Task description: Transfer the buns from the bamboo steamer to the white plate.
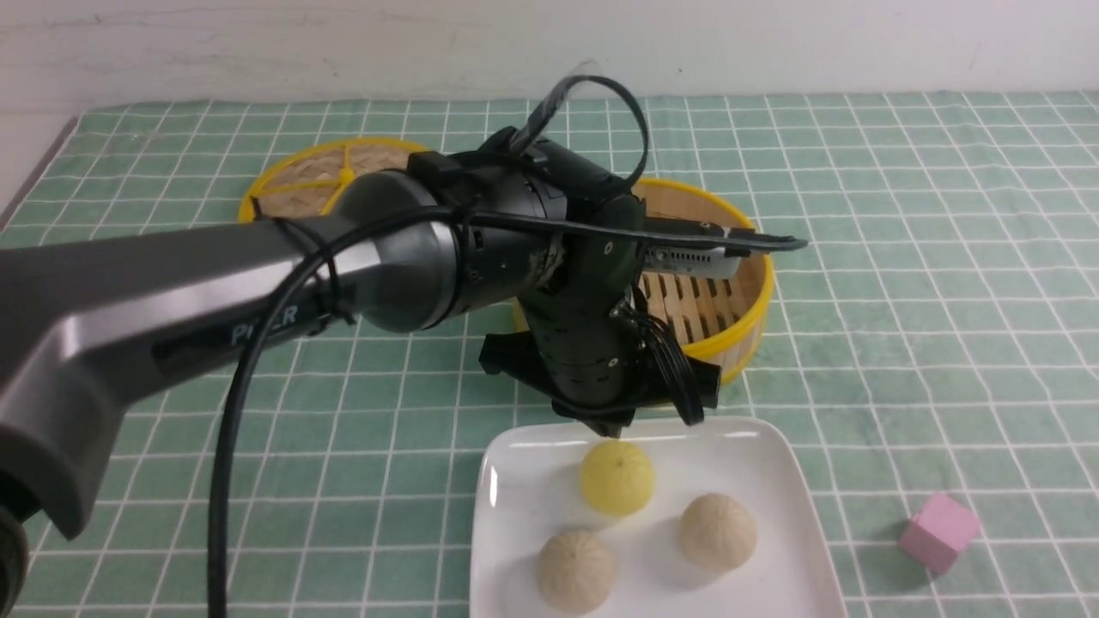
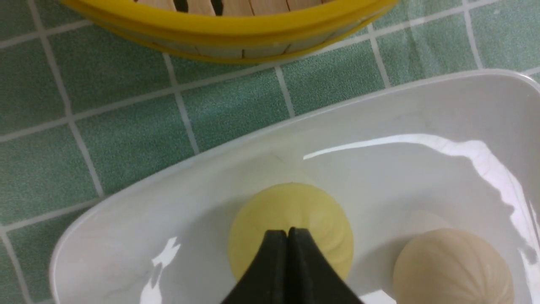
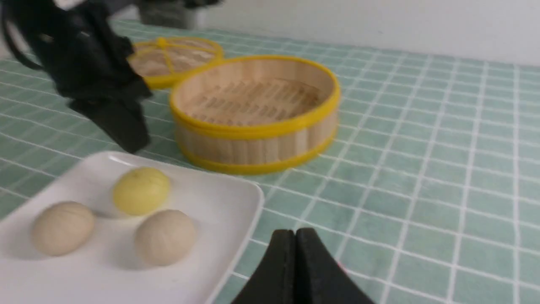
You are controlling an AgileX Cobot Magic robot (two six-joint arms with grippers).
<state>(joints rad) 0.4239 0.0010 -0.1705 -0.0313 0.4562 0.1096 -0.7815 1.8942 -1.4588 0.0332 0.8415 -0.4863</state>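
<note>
All three buns lie on the white plate (image 1: pixel 515 481): the yellow bun (image 1: pixel 616 477) at its far side, one beige bun (image 1: pixel 717 531) to the right, the other beige bun (image 1: pixel 576 571) at the front. The bamboo steamer (image 1: pixel 745 319) behind the plate shows a bare slatted floor. My left gripper (image 1: pixel 611 427) hangs just above the yellow bun (image 2: pixel 291 211), jaws shut and holding nothing. In the right wrist view my right gripper (image 3: pixel 295 231) is shut and empty, well above the cloth beside the white plate (image 3: pixel 219 198), the bamboo steamer (image 3: pixel 257 126) beyond it.
The flat woven lid (image 1: pixel 330 180) lies behind the left arm at the back left. A pink cube (image 1: pixel 938 531) sits on the green checked cloth to the right of the plate. A black cable loops over the left arm.
</note>
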